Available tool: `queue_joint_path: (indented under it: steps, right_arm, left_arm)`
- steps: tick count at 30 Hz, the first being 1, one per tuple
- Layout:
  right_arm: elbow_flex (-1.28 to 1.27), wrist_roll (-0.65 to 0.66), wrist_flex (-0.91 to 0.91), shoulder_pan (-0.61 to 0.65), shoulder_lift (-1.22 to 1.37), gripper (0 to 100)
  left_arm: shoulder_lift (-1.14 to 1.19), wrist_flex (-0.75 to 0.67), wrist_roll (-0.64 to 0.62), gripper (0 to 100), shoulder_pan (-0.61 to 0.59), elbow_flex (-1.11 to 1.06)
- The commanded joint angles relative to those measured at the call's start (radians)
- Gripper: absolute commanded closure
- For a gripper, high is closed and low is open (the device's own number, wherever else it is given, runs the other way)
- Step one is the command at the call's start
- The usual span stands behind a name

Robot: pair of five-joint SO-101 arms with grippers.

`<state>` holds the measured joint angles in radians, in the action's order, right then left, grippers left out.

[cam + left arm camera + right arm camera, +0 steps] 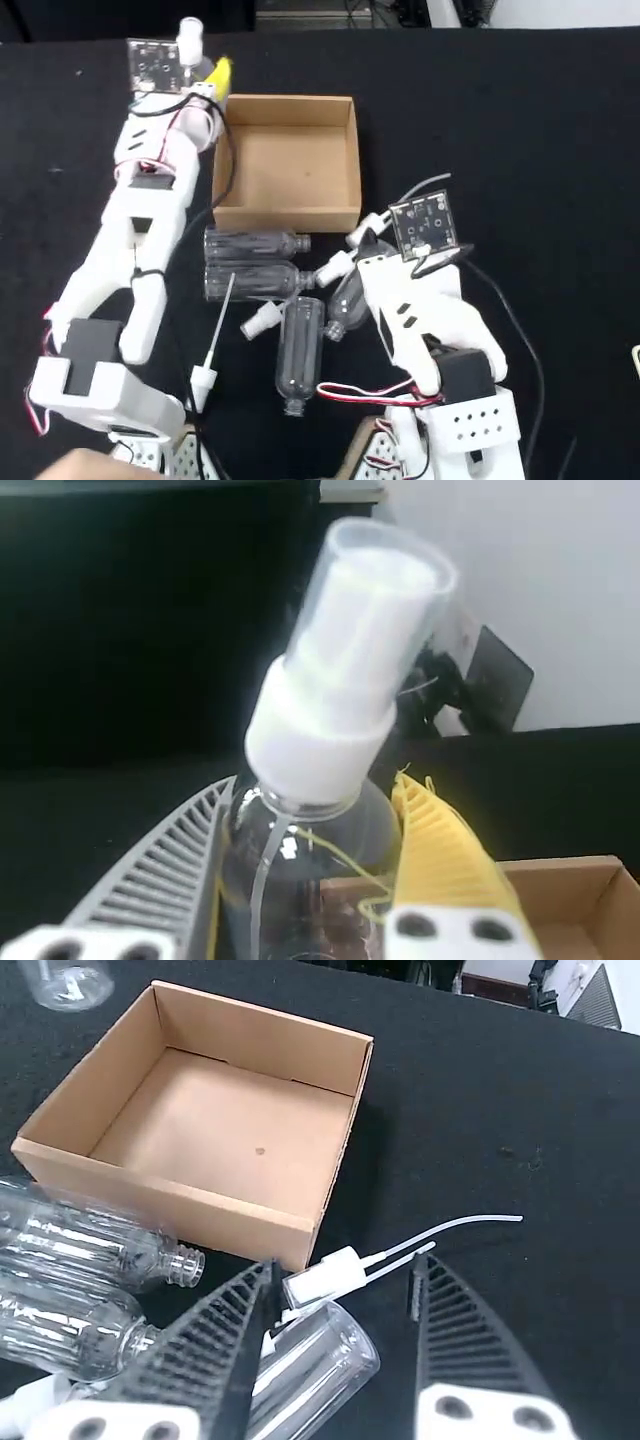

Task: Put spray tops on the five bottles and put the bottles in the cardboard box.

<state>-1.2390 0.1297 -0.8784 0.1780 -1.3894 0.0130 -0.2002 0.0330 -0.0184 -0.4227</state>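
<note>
**Light:** bright and even, falling from overhead.

**High view:**
- The black table (520, 130) swallows the light, so shadows are scarcely readable on it.
- The white arm shells (120, 250) are close to blown out.
- The cardboard box (290, 165) is evenly lit inside.
- The clear bottles (255, 262) carry small white glints along their ribs.

**Left wrist view:**
- The white wall (560, 580) glares behind the spray top (345, 670), and the top's cap washes pale.
- The gripped bottle (300, 860) shows streaked reflections.
- The opposite side of the room falls dark.

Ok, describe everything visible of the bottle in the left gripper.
The bottle is clear plastic, with a white spray top seated on its neck under a clear overcap. The left gripper is shut on its shoulder, a grey finger on one side and a yellow finger on the other. It is top end up, beside the cardboard box's corner.
</note>
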Motion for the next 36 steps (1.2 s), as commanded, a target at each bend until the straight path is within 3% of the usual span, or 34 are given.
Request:
queue_joint_path:
  steps: [1,9,18,28,36]
  right_arm:
    - [0.05,-0.005,0.029,-0.018,-0.015,79.8]
    - [0.051,-0.003,0.029,-0.018,-0.015,79.8]
    - [0.051,-0.003,0.029,-0.018,-0.015,79.8]
    - [0.051,-0.003,0.029,-0.017,-0.015,79.8]
    - [0.051,-0.003,0.029,-0.017,-0.015,79.8]
  left_arm:
    - [-0.011,0.003,-0.012,97,0.059,0.084]
    - [0.026,-0.023,-0.014,97,0.074,0.084]
    - [0.258,-0.43,-0.012,97,0.038,0.084]
    - [0.308,-0.44,-0.012,97,0.041,0.085]
    - [0.436,-0.436,-0.011,97,0.031,0.219]
